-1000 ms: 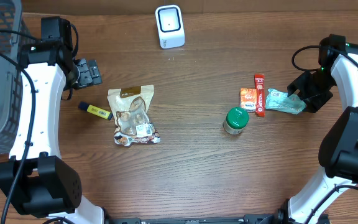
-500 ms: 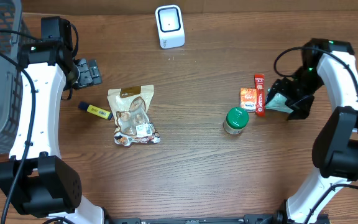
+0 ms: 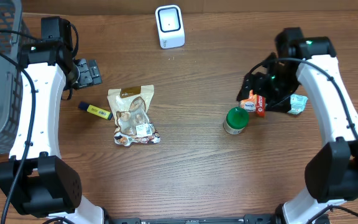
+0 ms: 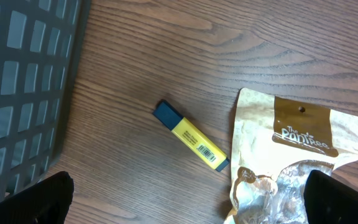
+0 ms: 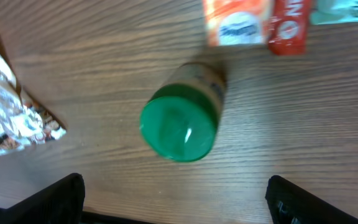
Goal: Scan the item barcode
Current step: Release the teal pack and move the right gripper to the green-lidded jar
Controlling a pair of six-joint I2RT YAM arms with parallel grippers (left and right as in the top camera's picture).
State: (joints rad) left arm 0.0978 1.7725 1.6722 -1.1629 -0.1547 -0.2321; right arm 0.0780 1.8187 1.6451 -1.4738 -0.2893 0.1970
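- the right gripper [image 5: 176,198] hung above the jar [image 5: 180,127], fingers spread wide with nothing between them, apparently lined up for a grasp from above.
- the jar, judged to be the item for scanning, stood upright on the wooden table [image 3: 191,162]. it was just beside an orange packet [image 3: 248,98] and a red stick [image 3: 260,102], and well apart from the scanner [image 3: 169,26] at the far edge.
- the jar was round, its top a smooth, glossy green over a tan side; no barcode showed on it from either view.
- the scanner was a small white box with rounded corners and a dark-rimmed pale window.
- the left gripper [image 4: 188,199] waited with fingers wide and empty over a blocky yellow highlighter [image 4: 191,144] and a crinkled paper-and-foil snack bag [image 4: 291,155], beside a grey grid-walled basket [image 4: 17,74].
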